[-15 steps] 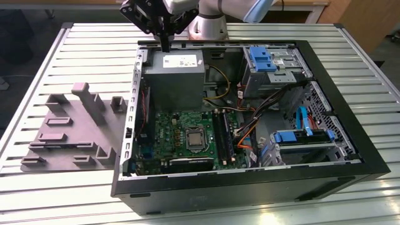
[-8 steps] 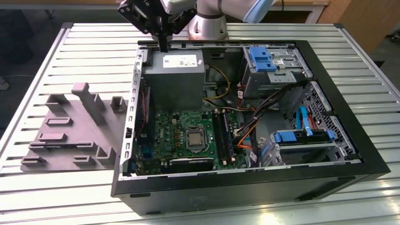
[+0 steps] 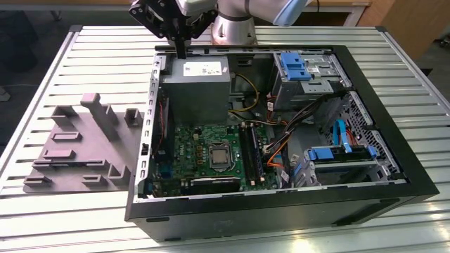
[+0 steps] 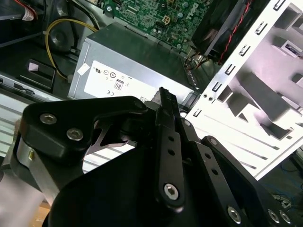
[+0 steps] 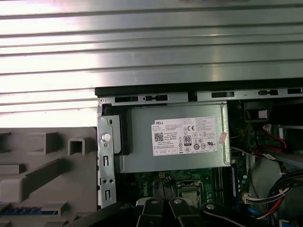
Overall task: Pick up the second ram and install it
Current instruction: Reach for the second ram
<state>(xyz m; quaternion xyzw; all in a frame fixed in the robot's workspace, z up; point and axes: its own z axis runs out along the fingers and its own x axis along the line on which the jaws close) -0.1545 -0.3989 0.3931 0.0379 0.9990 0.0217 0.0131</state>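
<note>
Overhead, the black gripper (image 3: 182,51) hovers above the grey metal power supply box (image 3: 195,87) in the open case (image 3: 281,211). Its jaws stand pressed together.

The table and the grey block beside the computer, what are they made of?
The table looks like bare metal, maybe aluminium: ribbed silvery slats that throw bright glare. The block looks like matte grey plastic: a dull, even colour with no shine, though a painted material cannot be ruled out.
</note>
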